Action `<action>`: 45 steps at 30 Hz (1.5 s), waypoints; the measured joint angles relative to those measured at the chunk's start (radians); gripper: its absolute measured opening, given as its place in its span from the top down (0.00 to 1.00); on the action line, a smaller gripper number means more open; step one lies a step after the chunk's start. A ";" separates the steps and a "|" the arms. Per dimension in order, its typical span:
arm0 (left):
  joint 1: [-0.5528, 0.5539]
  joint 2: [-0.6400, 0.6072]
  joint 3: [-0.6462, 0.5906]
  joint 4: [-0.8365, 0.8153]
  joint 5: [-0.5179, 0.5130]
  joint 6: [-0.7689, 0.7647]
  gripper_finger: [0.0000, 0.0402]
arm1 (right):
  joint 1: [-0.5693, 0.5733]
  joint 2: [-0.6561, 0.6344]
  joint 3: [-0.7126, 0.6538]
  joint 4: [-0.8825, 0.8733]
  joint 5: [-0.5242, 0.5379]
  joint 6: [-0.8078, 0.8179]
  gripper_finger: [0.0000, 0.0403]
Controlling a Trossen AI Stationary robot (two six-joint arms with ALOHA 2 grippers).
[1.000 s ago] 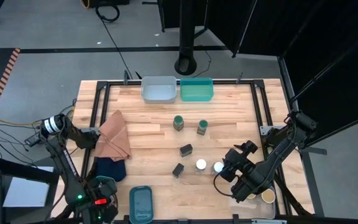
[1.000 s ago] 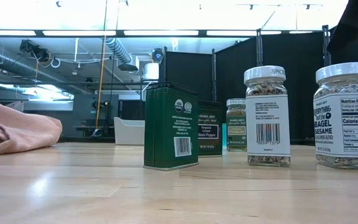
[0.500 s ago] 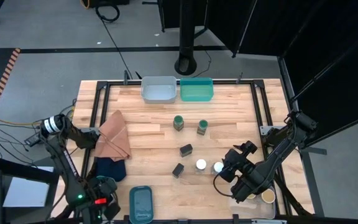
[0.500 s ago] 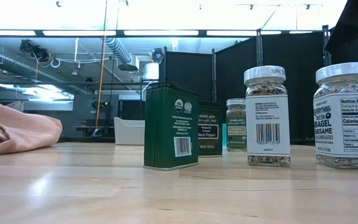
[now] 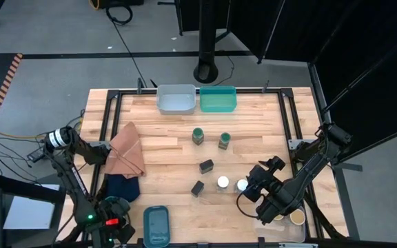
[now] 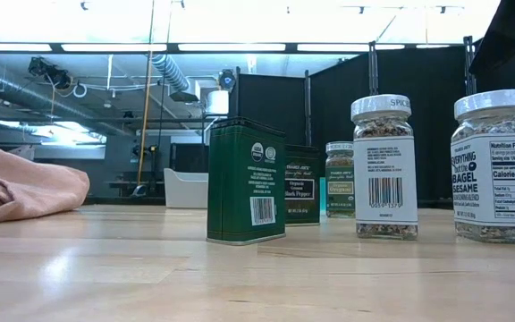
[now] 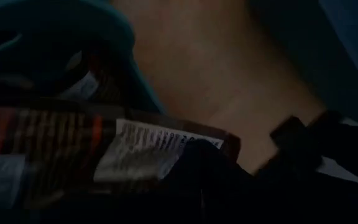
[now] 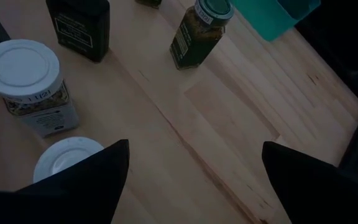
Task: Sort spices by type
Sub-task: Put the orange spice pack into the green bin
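Hanging low over the counter's near right part, your right gripper is pointing at the spices, its fingers spread wide and holding nothing. One white-lidded jar is standing just in front of it, with another white-lidded jar beside that. Two dark tins are sitting nearby, and two green-lidded jars are standing farther back, toward the grey bin and teal bin. Your left gripper is waiting at the near left corner, by the folded cloths; you cannot tell how its fingers are set.
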 joint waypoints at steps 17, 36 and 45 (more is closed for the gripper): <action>-0.006 -0.002 0.027 -0.075 -0.049 -0.038 1.00 | 0.000 0.000 0.000 0.002 0.007 0.000 0.07; 0.056 -0.003 0.058 -0.162 -0.316 0.082 1.00 | 0.000 0.000 0.000 0.010 0.009 -0.002 0.07; 0.061 -0.001 0.057 -0.146 -0.230 0.123 1.00 | 0.000 0.000 0.000 0.018 0.011 -0.002 0.07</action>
